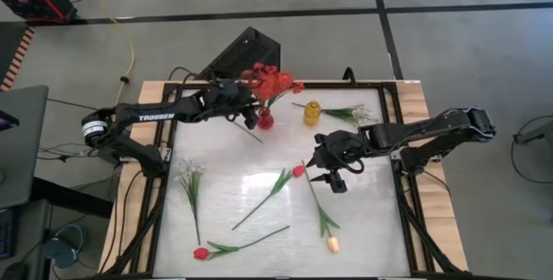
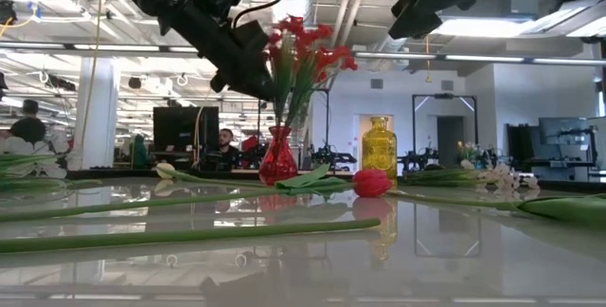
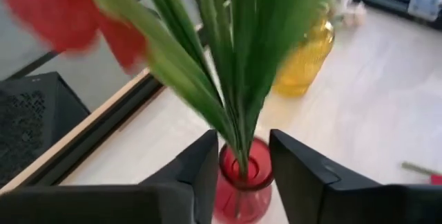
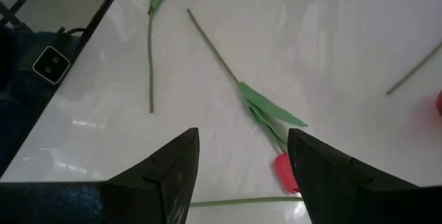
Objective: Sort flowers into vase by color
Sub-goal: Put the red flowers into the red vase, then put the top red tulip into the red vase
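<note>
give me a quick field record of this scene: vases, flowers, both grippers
red vase: upright at the table's far side, holding red flowers
yellow vase: upright beside the red vase, no flowers in it
left gripper: open, fingers either side of the stems just above the red vase's mouth
right gripper: open, holding nothing, above a red tulip lying on the table
white sprig: lying on the table's left part
peach tulip: lying near the front edge
second red tulip: lying at the front left
</note>
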You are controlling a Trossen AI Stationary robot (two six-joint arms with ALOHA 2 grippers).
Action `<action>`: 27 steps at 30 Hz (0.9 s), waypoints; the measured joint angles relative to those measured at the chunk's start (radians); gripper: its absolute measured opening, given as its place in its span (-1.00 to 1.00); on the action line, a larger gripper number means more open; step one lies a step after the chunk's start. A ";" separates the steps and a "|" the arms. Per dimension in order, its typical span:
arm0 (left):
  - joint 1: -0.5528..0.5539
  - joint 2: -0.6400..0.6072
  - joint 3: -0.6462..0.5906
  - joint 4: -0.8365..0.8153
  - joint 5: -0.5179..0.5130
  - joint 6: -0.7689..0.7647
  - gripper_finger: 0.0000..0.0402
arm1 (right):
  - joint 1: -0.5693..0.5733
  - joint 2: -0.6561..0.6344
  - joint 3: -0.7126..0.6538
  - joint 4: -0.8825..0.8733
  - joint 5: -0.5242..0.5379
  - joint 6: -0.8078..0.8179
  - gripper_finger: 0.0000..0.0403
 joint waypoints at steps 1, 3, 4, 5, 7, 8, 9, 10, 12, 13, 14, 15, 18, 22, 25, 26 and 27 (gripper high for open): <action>0.000 0.000 0.000 -0.013 0.000 0.009 -0.34 | 0.000 0.003 0.000 0.002 0.000 0.000 0.24; 0.000 -0.001 0.000 -0.036 0.005 0.031 -0.28 | 0.000 0.005 0.000 0.002 0.000 0.000 0.24; 0.000 -0.007 0.000 -0.048 0.008 0.042 -0.26 | 0.000 0.005 0.000 -0.001 0.000 0.000 0.24; 0.000 -0.015 0.000 -0.066 0.008 0.053 -0.24 | 0.000 0.006 0.000 -0.002 0.000 0.000 0.24; 0.000 -0.037 0.001 -0.088 0.008 0.072 -0.22 | 0.000 0.006 0.000 0.000 0.000 0.001 0.24; 0.000 -0.050 0.001 -0.110 0.010 0.079 -0.22 | 0.000 0.006 0.000 -0.002 0.000 0.006 0.24; 0.000 -0.064 0.001 -0.133 0.010 0.084 -0.22 | 0.000 0.006 0.000 -0.007 0.000 0.013 0.24; 0.000 -0.081 0.001 -0.156 0.011 0.091 -0.22 | 0.000 0.007 0.000 -0.016 0.000 0.019 0.24; 0.000 -0.121 0.001 -0.209 0.023 0.102 -0.21 | -0.001 0.009 0.000 -0.039 0.000 0.026 0.24; 0.000 -0.140 0.001 -0.237 0.043 0.102 -0.21 | -0.003 0.010 0.000 -0.050 0.000 0.025 0.24; 0.000 -0.157 0.001 -0.263 0.074 0.094 -0.21 | -0.006 0.010 0.000 -0.063 0.000 0.023 0.24; -0.003 -0.172 0.001 -0.285 0.112 0.087 -0.21 | -0.009 0.010 0.000 -0.076 0.000 0.009 0.24; -0.030 -0.197 0.001 -0.337 0.237 0.083 -0.21 | -0.017 0.010 0.000 -0.082 0.000 -0.062 0.24; -0.115 -0.178 0.001 -0.366 0.317 0.111 -0.21 | -0.021 0.010 0.000 -0.071 0.000 -0.222 0.24; -0.206 -0.141 0.000 -0.366 0.319 0.139 -0.21 | -0.012 0.024 0.000 -0.079 -0.002 -0.360 0.24; -0.237 -0.127 0.000 -0.364 0.319 0.149 -0.21 | -0.004 0.028 0.000 -0.089 -0.002 -0.400 0.24; -0.268 -0.114 0.000 -0.363 0.319 0.161 -0.21 | 0.008 0.042 0.000 -0.103 -0.002 -0.439 0.24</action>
